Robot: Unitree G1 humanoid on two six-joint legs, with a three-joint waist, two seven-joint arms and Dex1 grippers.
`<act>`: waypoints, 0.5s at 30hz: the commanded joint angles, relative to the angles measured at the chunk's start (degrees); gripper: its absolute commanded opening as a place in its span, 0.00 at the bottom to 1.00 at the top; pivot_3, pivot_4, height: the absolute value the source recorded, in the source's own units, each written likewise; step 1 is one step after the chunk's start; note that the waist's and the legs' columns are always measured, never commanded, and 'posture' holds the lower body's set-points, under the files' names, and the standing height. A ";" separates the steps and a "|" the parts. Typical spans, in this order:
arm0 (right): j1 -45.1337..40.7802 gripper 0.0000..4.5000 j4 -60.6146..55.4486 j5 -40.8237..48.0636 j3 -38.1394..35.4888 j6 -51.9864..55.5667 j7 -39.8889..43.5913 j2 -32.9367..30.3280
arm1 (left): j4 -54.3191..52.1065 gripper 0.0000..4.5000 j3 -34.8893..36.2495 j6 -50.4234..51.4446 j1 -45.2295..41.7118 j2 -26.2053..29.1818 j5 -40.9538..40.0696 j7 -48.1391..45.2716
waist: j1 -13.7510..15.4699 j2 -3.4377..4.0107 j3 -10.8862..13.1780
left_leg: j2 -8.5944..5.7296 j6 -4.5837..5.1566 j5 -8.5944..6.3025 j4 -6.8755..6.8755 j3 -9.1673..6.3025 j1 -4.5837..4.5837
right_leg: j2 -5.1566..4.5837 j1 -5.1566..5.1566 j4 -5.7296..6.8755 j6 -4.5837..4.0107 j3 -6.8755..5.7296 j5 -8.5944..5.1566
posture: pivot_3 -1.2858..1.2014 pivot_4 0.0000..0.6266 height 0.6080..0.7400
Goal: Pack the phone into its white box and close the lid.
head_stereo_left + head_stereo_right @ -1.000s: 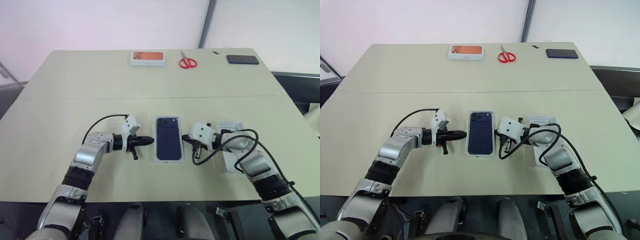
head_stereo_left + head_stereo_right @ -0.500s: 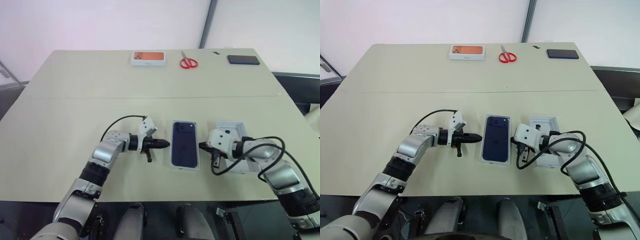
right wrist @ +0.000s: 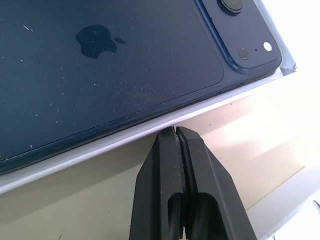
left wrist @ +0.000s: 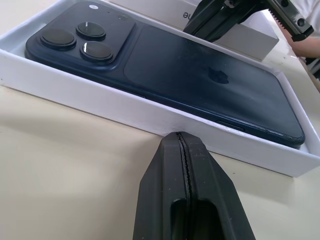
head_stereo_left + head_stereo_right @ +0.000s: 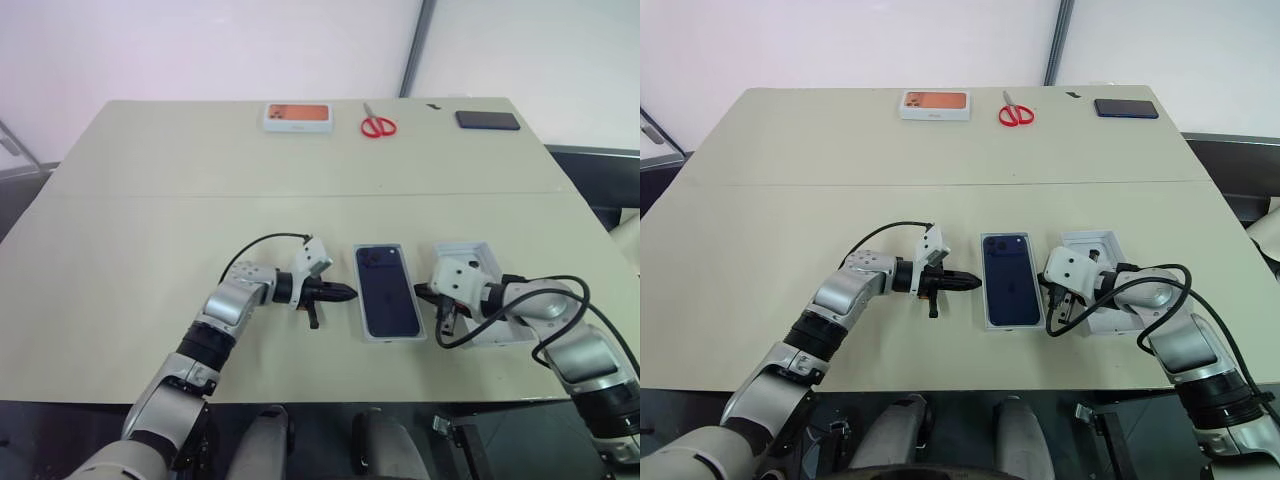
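Note:
The dark blue phone (image 5: 388,290) lies back up inside the white box (image 5: 395,339) near the table's front edge. My left gripper (image 5: 350,293) is shut, and its tip rests against the box's left long wall (image 4: 100,97). My right gripper (image 5: 418,293) is also shut, with its tip at the opposite long wall (image 3: 125,145). The phone's camera bump (image 4: 75,40) sits at the box's far end. Open side up, the lid (image 5: 462,250) lies just right of the box, partly hidden under my right arm.
At the table's far edge lie a white box with an orange picture (image 5: 297,116), red scissors (image 5: 377,125) and a small dark flat rectangle (image 5: 487,120). The table's front edge is close in front of the box.
Both grippers have moved right with the box and phone between them. The box has slid right across the table until it lies close beside the lid, and both grippers stayed shut.

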 commanded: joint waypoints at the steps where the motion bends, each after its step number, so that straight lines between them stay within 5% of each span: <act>1: 0.83 0.01 -1.44 1.09 -0.95 -0.38 0.70 -0.91 | 0.52 0.00 0.70 -0.50 -0.94 0.38 -0.19 -0.46 | -0.03 0.00 0.00 | 0.00 0.00 0.00 0.00 0.00 0.00 | 0.00 0.00 0.00 0.00 0.00 0.00 | 0.52 0.24 1.00; 15: -5.12 0.01 6.74 -0.90 -2.15 -2.15 -3.26 -0.48 | 1.74 0.00 11.03 -6.68 -0.12 10.13 -2.24 2.12 | -0.45 0.00 0.01 | 0.08 0.02 -0.01 0.01 0.02 0.00 | 0.08 -0.05 0.02 -0.01 0.02 0.00 | 0.52 0.24 1.00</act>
